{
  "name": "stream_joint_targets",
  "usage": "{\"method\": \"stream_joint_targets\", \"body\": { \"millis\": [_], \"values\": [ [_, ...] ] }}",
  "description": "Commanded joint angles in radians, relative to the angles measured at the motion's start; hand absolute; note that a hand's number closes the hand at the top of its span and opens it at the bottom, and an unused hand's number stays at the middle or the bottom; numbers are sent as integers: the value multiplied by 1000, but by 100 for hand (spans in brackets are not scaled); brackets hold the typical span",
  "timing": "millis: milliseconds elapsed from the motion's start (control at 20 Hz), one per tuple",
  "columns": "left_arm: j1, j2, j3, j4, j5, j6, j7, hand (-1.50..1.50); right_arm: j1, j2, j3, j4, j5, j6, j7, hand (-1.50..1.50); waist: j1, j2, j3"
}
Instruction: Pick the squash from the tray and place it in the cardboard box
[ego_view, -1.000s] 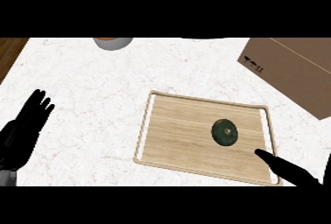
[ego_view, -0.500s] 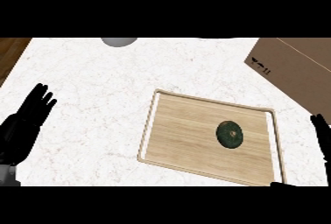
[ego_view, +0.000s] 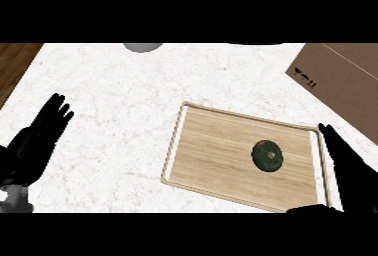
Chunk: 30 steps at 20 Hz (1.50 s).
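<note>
A dark green round squash (ego_view: 267, 155) lies on the right half of a pale wooden tray (ego_view: 214, 150) in the head view. The brown cardboard box (ego_view: 343, 80) stands at the upper right, partly cut off by the view's edge. My right hand (ego_view: 351, 172) hangs over the tray's right rim, fingers straight and open, with its thumb (ego_view: 310, 209) low by the tray's front right corner. It is just right of the squash and not touching it. At the left edge my left hand (ego_view: 40, 137) rests open, fingers up, away from the tray.
The counter top (ego_view: 118, 100) is white marble. A grey round object (ego_view: 142, 46) shows at the top edge, partly cut off. A strip of dark wood (ego_view: 15, 62) lies at the upper left corner beyond the counter's edge.
The right hand has come in from the view's right edge to the tray's right rim and now stands beside the squash. The view has shifted, so tray and box sit further right. The left hand barely moved.
</note>
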<state>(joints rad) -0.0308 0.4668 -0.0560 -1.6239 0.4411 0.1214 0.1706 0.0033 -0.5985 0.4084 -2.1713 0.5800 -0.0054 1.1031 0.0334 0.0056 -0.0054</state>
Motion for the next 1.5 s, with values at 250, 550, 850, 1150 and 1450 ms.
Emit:
{"method": "stream_joint_targets", "body": {
  "millis": [250,550,850,1150,1450],
  "values": [
    [-7,-22,13,2,-10,6,11,0,-214,155,48,102,-41,195,310,-150,-17,-4,3],
    [3,-44,21,59,-27,-27,-38,0,-259,237,71,169,21,196,319,-150,-26,-5,3],
    [-14,-69,29,37,-42,-12,-2,0,-208,257,48,165,49,216,235,-150,-33,-6,5],
    [15,-51,71,44,-36,-66,-16,0,-265,340,70,242,136,232,216,-150,-30,-6,4],
    [19,-62,72,-48,-36,-25,64,0,-338,352,-23,332,113,305,200,-150,-24,-6,5]
  ]
}}
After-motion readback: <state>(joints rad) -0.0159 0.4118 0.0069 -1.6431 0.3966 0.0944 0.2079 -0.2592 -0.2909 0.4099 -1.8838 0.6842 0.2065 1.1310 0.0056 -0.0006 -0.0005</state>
